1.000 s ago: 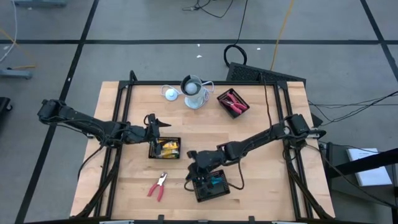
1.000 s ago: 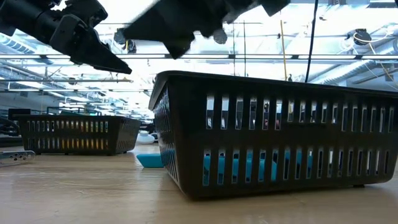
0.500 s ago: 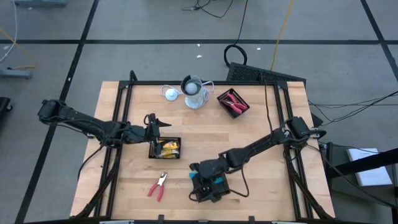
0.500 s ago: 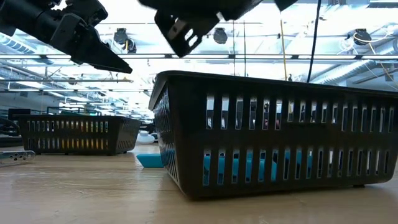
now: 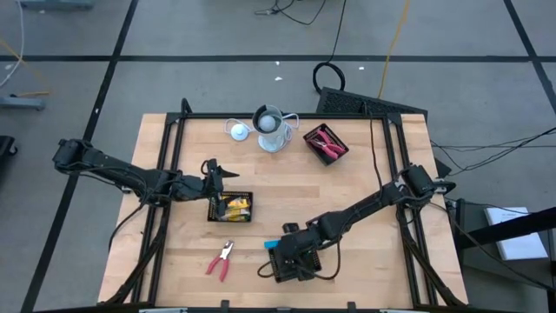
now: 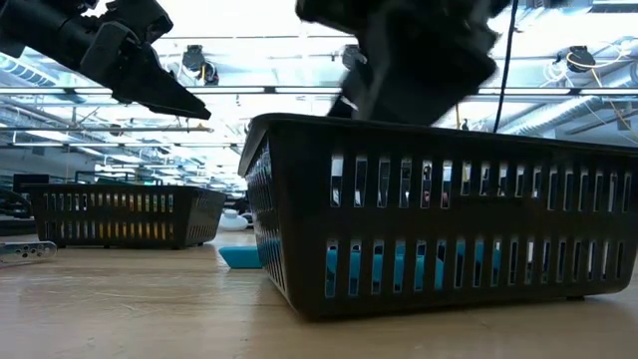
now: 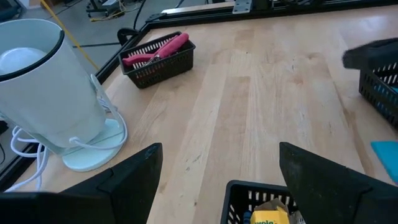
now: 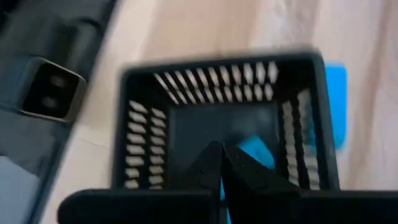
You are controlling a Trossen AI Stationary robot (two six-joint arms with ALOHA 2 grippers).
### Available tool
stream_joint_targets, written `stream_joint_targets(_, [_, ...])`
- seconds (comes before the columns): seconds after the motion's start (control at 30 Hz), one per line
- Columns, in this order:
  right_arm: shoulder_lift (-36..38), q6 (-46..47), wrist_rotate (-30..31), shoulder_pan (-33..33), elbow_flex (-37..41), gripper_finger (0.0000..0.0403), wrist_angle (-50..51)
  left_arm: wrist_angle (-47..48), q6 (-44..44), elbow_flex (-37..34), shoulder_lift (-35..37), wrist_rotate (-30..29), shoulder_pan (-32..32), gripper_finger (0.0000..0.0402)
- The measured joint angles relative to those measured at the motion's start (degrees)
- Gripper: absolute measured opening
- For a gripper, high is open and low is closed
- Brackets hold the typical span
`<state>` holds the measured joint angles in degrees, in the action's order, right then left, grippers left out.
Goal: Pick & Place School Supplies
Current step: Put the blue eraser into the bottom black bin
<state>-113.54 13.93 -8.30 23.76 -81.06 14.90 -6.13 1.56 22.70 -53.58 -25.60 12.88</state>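
Right gripper (image 5: 291,258) positioned over lower-centre tray (image 8: 149,81), fingers closed, nothing seen held. Left gripper (image 7: 217,165) spread wide above centre-left tray (image 5: 230,207). Sorted: blue pieces (image 8: 258,149), yellow pieces (image 5: 236,205), red pliers (image 5: 326,144). Outstanding: loose pliers (image 5: 221,259) lower left, blue piece (image 5: 273,245) beside tray.

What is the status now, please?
Right end effector shut, empty, over front tray. Left end effector open, waiting above yellow-piece tray. Blue piece and red pliers on table. Nothing blocking.

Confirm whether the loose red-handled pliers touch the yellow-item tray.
Apart: the high view shows bare table between the pliers and the tray.
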Motion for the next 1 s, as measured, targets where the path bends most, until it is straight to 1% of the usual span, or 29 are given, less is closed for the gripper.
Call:
stream_joint_targets(0.33, [0.0,5.9,6.6,2.3,0.1,0.0000,9.4,0.1,0.0,0.0,0.0,0.1,0.0,0.0326])
stream_joint_targets(0.57, [0.0,9.4,7.3,2.9,1.1,0.0000,12.3,0.0,-0.2,0.0,0.0,0.1,0.0,0.0326])
stream_joint_targets(1.0, [0.0,14.0,13.2,3.2,2.1,0.0000,21.4,0.1,-0.3,0.0,0.0,0.1,0.0,0.0326])
